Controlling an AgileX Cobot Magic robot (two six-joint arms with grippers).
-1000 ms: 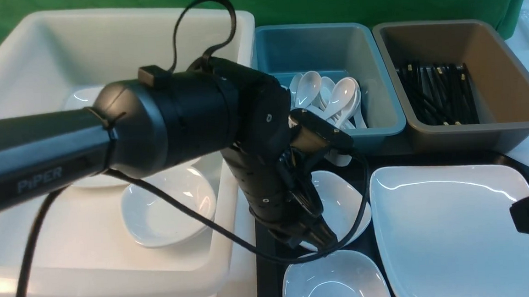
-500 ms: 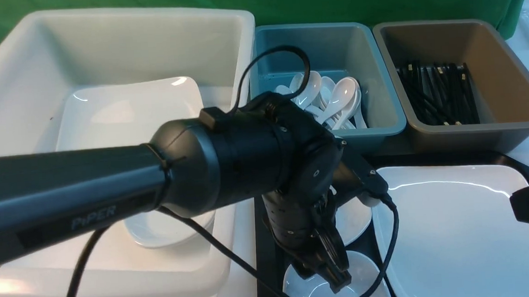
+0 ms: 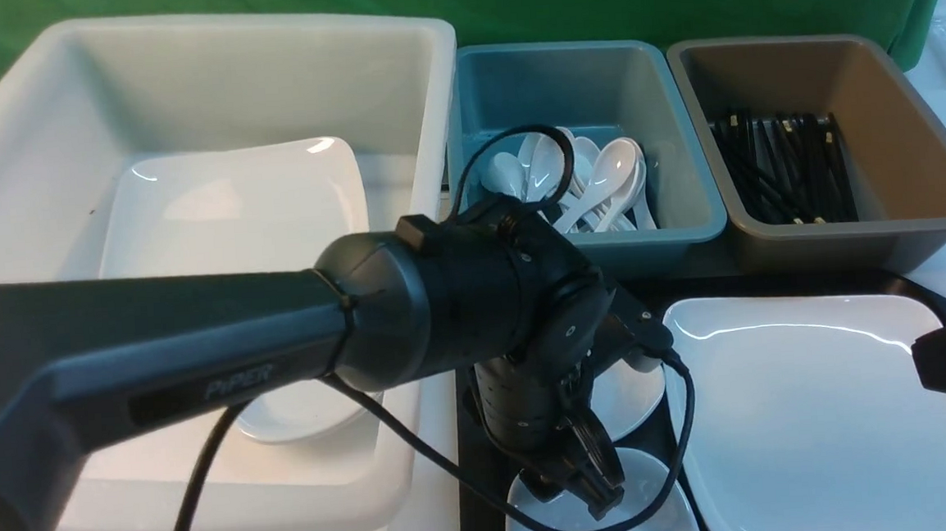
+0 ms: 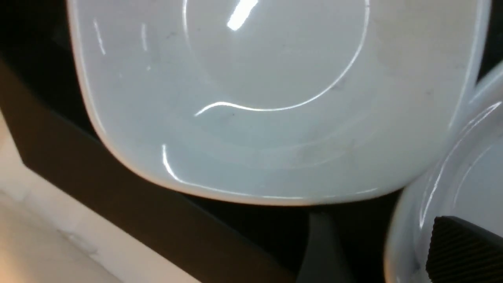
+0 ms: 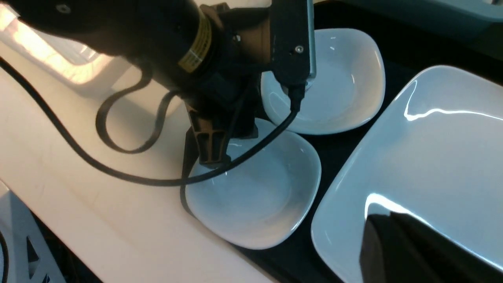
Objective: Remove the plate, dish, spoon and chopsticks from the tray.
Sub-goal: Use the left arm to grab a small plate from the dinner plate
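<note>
The black tray [image 3: 475, 454] holds the large white plate [image 3: 810, 409] on the right and two small white bowls on the left. My left gripper [image 3: 598, 496] points down at the near bowl [image 3: 661, 521]. It is open and straddles that bowl's rim [image 4: 397, 220]: one finger [image 4: 463, 251] is inside and the other stands outside over the tray. It also shows in the right wrist view [image 5: 212, 157]. The far bowl [image 5: 334, 82] lies free. My right gripper [image 5: 379, 220] is shut and empty well above the plate [image 5: 424, 149]. No spoon or chopsticks show on the tray.
A big white tub [image 3: 15, 162] on the left holds a large plate [image 3: 231, 206] and a small bowl [image 3: 301, 407]. A blue tub [image 3: 680, 162] holds several spoons [image 3: 599, 180]. A brown tub [image 3: 910, 157] holds several chopsticks [image 3: 779, 165]. The left arm's cable [image 3: 685, 441] hangs over the tray.
My left arm has come down onto the near bowl's rim. The right gripper has not moved.
</note>
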